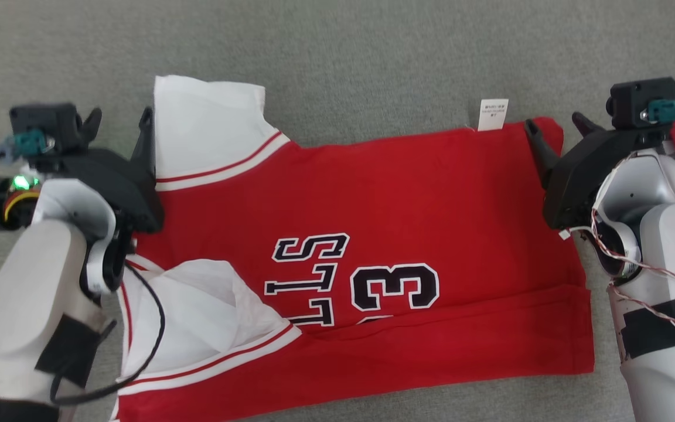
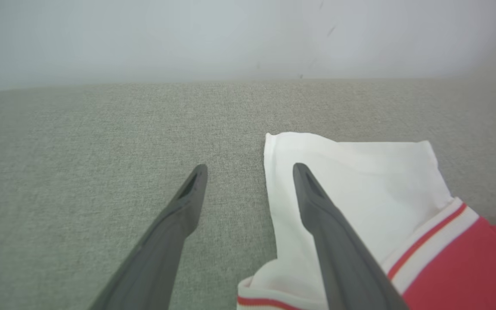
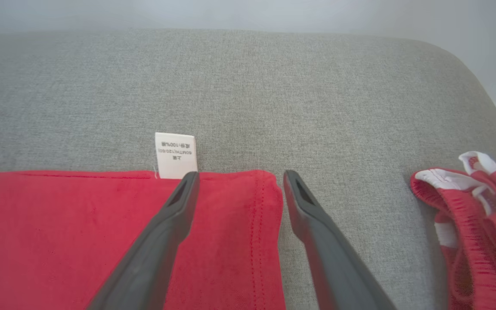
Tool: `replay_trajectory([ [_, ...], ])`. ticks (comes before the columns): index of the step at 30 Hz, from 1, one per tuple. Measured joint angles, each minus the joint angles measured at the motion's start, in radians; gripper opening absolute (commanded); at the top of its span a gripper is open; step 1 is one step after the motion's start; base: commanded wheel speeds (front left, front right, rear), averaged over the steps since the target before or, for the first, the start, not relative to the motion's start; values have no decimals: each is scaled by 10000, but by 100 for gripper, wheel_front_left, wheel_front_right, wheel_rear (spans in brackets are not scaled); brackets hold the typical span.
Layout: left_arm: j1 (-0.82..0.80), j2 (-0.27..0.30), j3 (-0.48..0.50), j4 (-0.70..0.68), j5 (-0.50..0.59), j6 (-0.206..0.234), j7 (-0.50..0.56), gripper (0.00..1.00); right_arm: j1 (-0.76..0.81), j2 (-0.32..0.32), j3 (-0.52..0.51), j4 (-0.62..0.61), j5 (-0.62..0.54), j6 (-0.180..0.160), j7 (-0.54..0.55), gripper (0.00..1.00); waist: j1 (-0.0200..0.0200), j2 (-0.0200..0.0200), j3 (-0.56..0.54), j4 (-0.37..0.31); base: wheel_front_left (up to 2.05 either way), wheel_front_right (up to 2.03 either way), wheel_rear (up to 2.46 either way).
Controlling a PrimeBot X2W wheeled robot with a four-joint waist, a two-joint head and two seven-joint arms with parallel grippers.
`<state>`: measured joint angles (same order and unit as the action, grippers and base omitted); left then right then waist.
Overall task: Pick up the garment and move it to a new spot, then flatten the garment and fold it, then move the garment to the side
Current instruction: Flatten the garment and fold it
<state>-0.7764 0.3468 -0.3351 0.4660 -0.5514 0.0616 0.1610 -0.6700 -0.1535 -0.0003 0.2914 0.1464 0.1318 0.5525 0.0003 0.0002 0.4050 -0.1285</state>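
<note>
Folding is the step in hand, you reckon? asks one.

I'd judge so, says the other. The garment point(image 1: 372, 234) lies spread flat on the grey cushion point(image 1: 372, 53), and its 6 o'clock edge looks turned over already. Both arms sit at its far corners.

And the jaws?

Both stand wide open and hold nothing. The left gripper point(image 1: 120, 117) is at the garment's 9 o'clock end, by the white sleeve point(image 1: 208, 129). In its wrist view the sleeve's outer edge runs up between the fingers, with one finger point(image 2: 334, 241) over white cloth and the other over bare cushion.

The right one?

The right gripper point(image 1: 554, 122) is at the 3 o'clock end. Its wrist view shows the red hem corner point(image 3: 248, 206) between the fingers, and the care label point(image 3: 175, 155) pokes out at 11 o'clock from the tips. I can't tell whether either gripper touches the cloth.

So what does the next move call for?

Both should come down until a finger slides under the edge, then pinch sleeve and corner together. After that they'd carry the far edge toward 6 o'clock, level, so the fold lands square. The other red garment point(image 3: 472, 224), at 3 o'clock and well apart, should be left alone.
</note>
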Motion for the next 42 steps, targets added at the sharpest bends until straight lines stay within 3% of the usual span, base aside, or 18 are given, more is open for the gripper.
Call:
replay_trajectory([
  [6, -1180, -221, -144, 872, 105, -82, 94, 100, -439, -163, 303, 313, 127, 0, -169, 100, 1, 1, 667, -203, 0, 0, 0],
  [14, -1885, -209, -228, 1781, 221, 305, 658, 100, -531, -205, 608, 468, 192, 0, -295, 100, -2, 0, 1081, -456, 0, 0, 0],
  [19, -2175, -167, -431, 2059, 194, 155, 1392, 100, -587, -238, 767, 453, 232, 0, -305, 100, -3, -1, 1174, -568, 0, 0, 0],
  [31, -2399, 38, -688, 1762, -136, -431, 2725, 100, -769, -430, 974, 445, 232, 0, 293, 100, -4, -3, 1304, -560, 0, 0, 0],
  [42, -2395, 176, -763, 1350, -211, -433, 2966, 100, -1141, -593, 744, 811, -221, 0, 433, 100, -4, -3, 1422, -508, 0, 0, 0],
])
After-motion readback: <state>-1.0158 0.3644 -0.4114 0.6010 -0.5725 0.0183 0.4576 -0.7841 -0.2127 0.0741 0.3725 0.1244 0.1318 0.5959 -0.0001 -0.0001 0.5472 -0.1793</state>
